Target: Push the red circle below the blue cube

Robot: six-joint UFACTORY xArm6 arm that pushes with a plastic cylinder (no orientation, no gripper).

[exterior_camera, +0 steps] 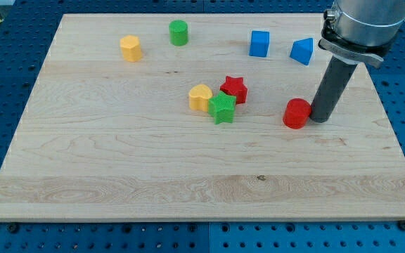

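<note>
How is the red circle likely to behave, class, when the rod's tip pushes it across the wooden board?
The red circle looks short and wide, so it will probably slide flat, not tip. Its round side means a push from my tip, which sits right beside it on the view's right, may slip off if off-centre. It looks small and rigid, so likely light, on the smooth board.
</note>
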